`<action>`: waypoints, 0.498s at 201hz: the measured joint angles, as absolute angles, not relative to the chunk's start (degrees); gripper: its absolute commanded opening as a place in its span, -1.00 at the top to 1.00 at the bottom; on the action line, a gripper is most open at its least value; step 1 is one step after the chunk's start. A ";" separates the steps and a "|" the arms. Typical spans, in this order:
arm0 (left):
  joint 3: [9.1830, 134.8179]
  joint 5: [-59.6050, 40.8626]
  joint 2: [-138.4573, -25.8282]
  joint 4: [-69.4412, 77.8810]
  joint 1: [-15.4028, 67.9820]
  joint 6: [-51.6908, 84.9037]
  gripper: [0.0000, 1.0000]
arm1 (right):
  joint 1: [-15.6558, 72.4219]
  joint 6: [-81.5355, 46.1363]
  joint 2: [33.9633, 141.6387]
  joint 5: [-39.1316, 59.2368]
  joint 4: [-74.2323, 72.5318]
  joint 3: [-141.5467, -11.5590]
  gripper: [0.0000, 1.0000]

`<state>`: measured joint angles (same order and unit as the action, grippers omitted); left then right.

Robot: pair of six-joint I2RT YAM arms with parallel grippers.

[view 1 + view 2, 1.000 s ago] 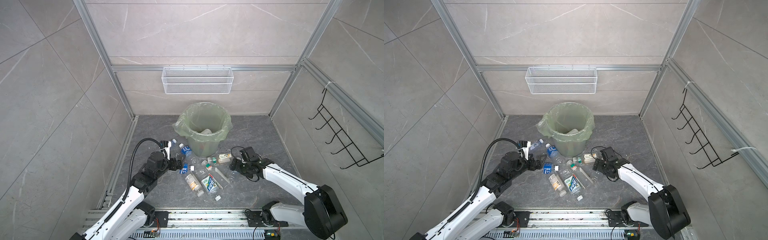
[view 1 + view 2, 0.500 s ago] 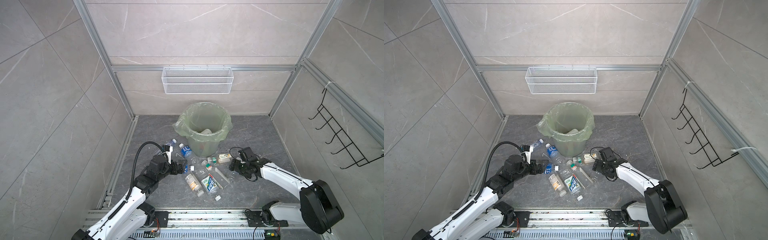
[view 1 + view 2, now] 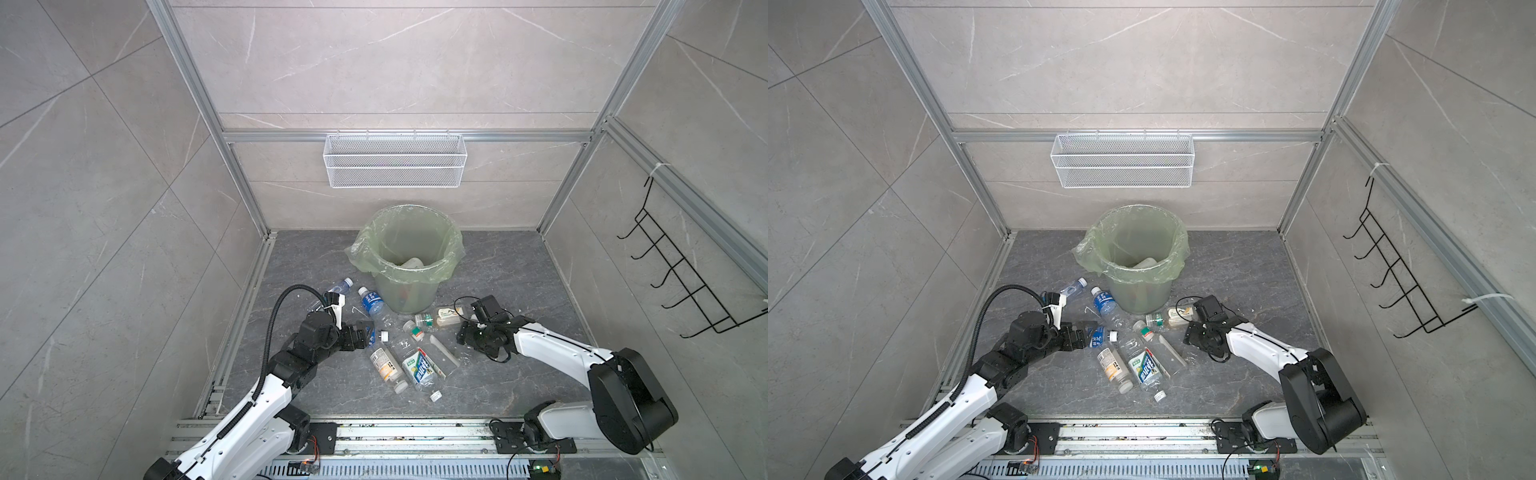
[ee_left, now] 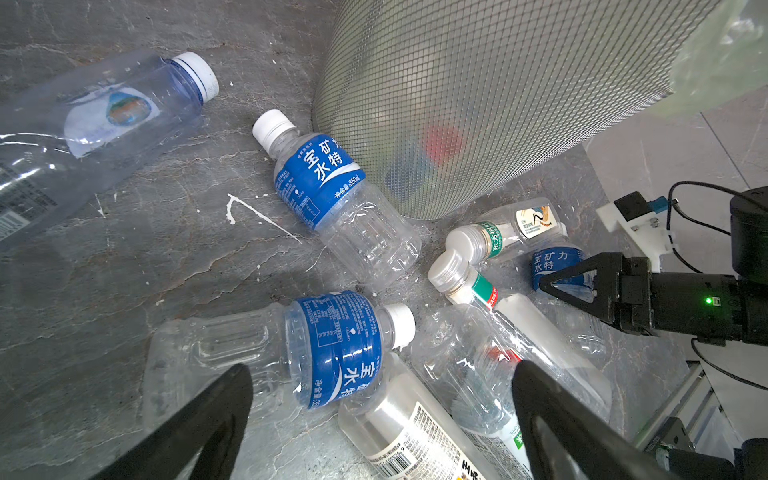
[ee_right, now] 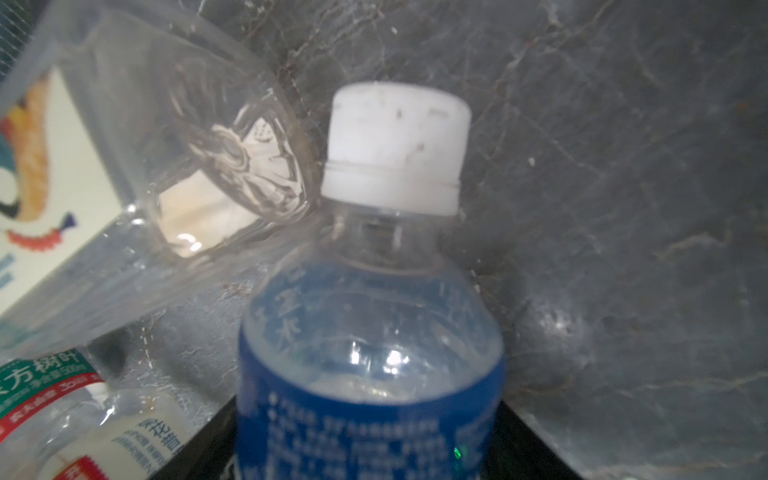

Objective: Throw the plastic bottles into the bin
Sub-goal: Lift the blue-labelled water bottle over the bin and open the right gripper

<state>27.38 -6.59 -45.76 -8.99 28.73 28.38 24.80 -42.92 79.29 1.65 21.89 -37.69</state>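
As far as the writing goes, three bottles wear the same blue band, 宝矿力水特. On the far bottle (image 4: 320,178), lying against the foot of the bin (image 4: 478,104), I can also read 350ml. A green collar on the tea bottle (image 4: 498,237) says 东方树叶 (there's a crane drawn on its pale label).

The left gripper (image 4: 382,368) hangs with its jaws spread wide on either side of the near bottle (image 4: 332,353), which lies flat. The right gripper (image 5: 370,436) has a jaw on each side of the third bottle (image 5: 374,365), whose white cap points away from the wrist. Whether it is actually pinched I cannot tell.

Since a second ago both grippers have crept a little inward toward the pile, and the loose bottles lie where they lay.

All this sits on a dark grey veined floor (image 3: 519,270), with the litter between the bin and the front edge. The bin stands toward the back edge, about midway along it, with a white bottle (image 3: 412,262) already inside. Pale tiled walls (image 3: 104,208) rise around, and a white wire basket (image 3: 395,166) hangs on the back one.
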 measured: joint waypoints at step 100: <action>24.86 -6.61 -48.36 -8.54 28.73 28.40 -0.99 | 25.50 -42.17 77.82 -0.05 20.29 -36.49 -0.21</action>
<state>24.86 -6.61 -48.36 -8.54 28.73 28.40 25.50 -42.17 77.82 -0.05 20.29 -36.49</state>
